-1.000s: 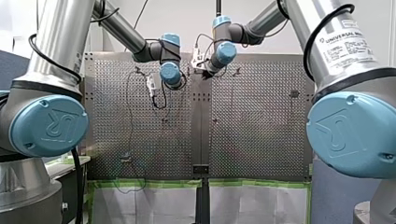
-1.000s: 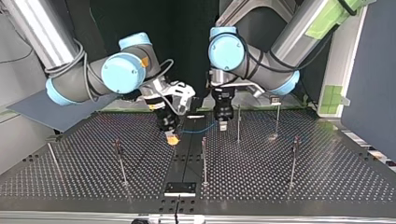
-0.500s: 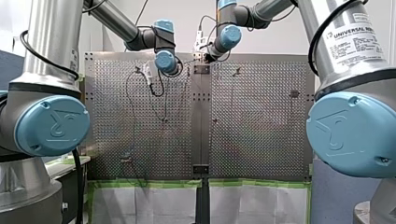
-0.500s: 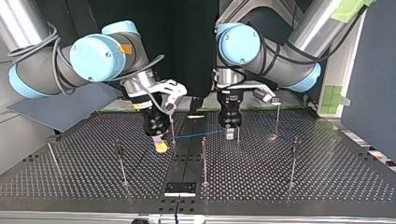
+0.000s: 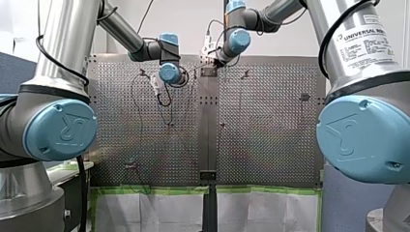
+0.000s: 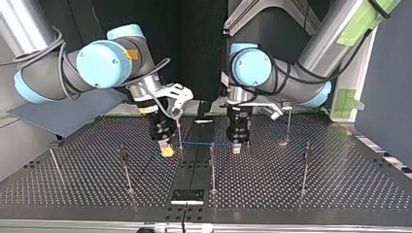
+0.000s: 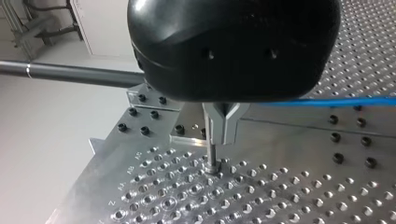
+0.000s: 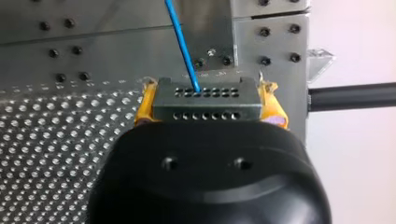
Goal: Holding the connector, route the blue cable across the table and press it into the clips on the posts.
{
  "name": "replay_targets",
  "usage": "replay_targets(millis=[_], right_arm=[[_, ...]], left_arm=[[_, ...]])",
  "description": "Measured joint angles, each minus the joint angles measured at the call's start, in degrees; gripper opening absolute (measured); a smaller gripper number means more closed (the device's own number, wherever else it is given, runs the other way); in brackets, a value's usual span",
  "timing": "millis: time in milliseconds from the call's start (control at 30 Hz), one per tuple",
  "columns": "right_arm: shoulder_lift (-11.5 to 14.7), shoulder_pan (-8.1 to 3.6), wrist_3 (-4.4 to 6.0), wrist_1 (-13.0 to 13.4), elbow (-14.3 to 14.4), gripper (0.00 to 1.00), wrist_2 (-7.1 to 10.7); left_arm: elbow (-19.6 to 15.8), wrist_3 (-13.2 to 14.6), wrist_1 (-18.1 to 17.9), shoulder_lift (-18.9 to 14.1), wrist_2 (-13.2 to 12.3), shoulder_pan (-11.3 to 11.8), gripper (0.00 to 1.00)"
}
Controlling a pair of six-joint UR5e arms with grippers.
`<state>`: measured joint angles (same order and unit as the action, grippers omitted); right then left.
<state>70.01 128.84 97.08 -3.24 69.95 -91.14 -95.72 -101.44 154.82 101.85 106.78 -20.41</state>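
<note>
My right gripper point(image 8: 208, 92) clamps the grey connector point(image 8: 205, 108) between yellow pads point(image 8: 143, 108); the blue cable point(image 6: 199, 143) runs to my left gripper point(image 6: 236, 147); its grip I cannot tell.

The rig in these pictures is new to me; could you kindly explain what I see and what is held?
Two robot arms work at a perforated table. The front view looks from behind them; the top view faces them, so sides swap; each wrist view looks along one arm's jaws. Posts with clips stand on the table. My right arm, at the top view's left, holds the grey connector between shut, yellow-padded jaws. The blue cable runs from it towards my left arm.
</note>
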Motion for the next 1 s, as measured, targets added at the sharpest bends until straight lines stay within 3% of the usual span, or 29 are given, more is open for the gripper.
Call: replay_targets(millis=[267,433,633,1000], right_arm=[[-1.1,-0.37,-0.14,0.1,1.2,0.0,-0.02],[-1.9,-0.65,-0.19,0.2,1.5,0.0,-0.07],[-2.2,-1.3,-0.2,0.6,1.5,0.0,-0.03],[-2.3,-2.68,-0.13,2.2,1.3,0.0,1.5]], left_arm=[[0.3,-1.0,0.1,0.2,-3.0,0.6,0.0],[0.3,-1.3,-0.1,0.5,-3.5,1.0,0.0],[0.5,-1.7,-1.9,2.1,-5.4,1.7,0.0],[4.4,-3.7,-4.2,2.7,-6.9,3.0,0.0]])
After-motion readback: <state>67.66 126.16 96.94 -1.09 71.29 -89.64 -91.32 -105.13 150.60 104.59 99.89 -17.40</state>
